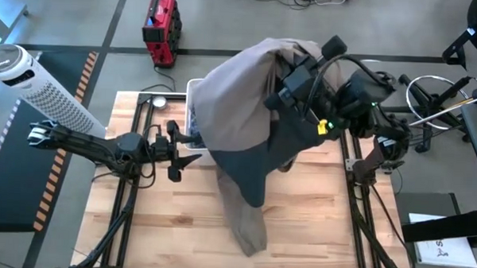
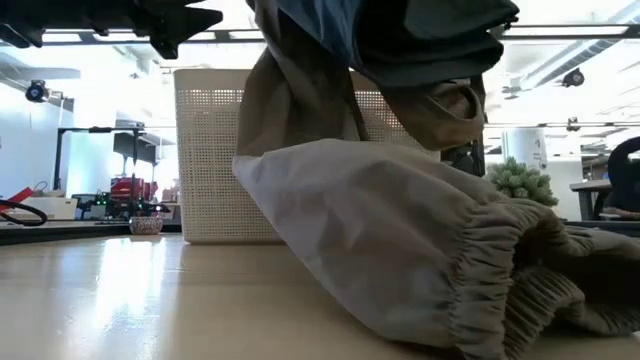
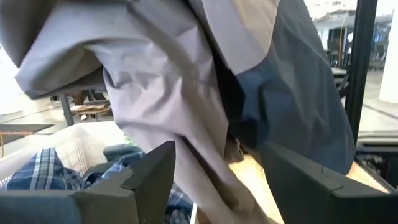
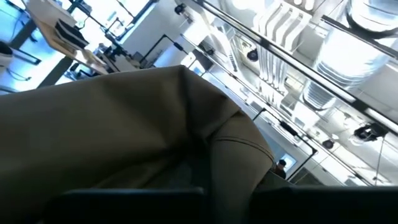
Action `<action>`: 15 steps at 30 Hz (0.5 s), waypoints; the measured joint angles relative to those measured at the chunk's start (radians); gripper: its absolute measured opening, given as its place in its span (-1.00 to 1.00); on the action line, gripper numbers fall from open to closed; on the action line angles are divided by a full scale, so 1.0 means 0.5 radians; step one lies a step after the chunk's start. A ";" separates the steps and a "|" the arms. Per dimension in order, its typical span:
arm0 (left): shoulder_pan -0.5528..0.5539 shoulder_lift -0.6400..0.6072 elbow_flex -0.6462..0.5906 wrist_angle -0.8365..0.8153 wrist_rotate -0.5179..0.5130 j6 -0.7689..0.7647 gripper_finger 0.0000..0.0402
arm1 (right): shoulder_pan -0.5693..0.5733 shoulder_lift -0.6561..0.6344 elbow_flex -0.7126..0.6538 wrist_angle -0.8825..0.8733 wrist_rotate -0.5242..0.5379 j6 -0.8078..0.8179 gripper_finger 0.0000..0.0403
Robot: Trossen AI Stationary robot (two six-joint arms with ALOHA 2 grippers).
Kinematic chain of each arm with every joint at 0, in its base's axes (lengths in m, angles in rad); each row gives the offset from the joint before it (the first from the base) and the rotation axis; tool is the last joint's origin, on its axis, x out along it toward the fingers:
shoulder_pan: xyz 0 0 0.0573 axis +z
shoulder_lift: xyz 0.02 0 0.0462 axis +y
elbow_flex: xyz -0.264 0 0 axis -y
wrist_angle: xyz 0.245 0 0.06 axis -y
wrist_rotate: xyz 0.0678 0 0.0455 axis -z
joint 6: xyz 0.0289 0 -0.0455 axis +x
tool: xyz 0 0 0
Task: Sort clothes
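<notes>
Clothes still to sort include the blue-white plaid shirt (image 3: 37,171) lying in the white bin (image 1: 194,93) at about 11 o'clock on the counter (image 1: 164,219). Left end effector (image 1: 177,152) hangs just beside the bin, fingers apart and empty. At centre, the taupe garment (image 1: 240,94) with a dark blue-grey panel (image 1: 249,170) hangs lifted, cuff trailing on the wood. Right end effector (image 1: 292,84), at 1 o'clock, is clamped on the taupe garment. Lifting higher would likely free the cuff before carrying.

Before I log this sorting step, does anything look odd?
Yes. The taupe garment is held in the right gripper, its cuffed end trailing on the table instead of hanging clear. The left gripper is open beside it.
</notes>
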 joint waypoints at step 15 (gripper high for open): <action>0.033 0.289 0.000 0.732 0.024 -0.144 0.60 | -0.061 0.012 0.002 -0.211 -0.216 0.281 -1.00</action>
